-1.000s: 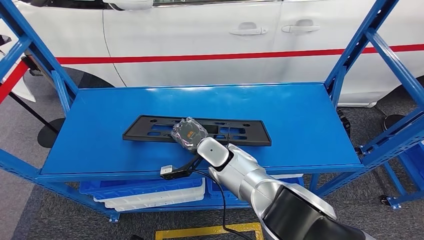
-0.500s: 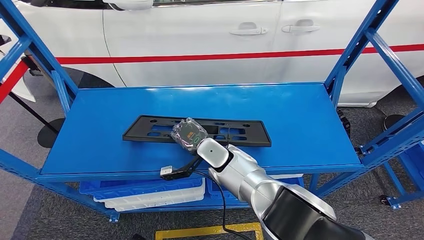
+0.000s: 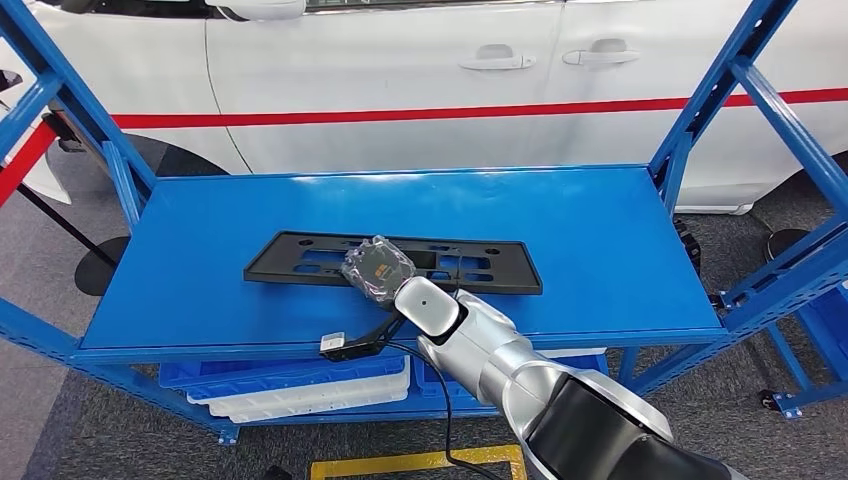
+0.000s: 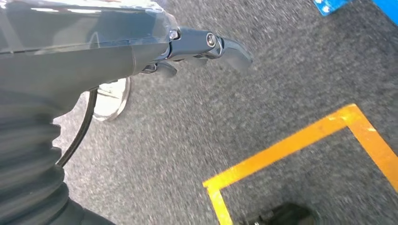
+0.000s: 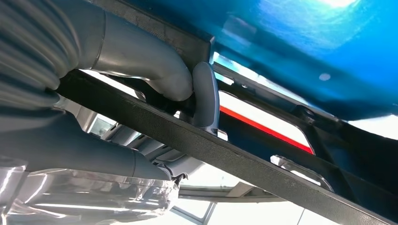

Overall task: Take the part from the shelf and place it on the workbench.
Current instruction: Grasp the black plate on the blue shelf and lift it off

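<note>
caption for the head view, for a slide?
Right hand grips the black frame part held over the blue shelf, white car behind.

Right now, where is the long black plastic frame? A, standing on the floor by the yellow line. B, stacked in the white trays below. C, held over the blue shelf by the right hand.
C: the black frame is held tilted over the blue shelf, with the right hand closed around its near rail.
</note>
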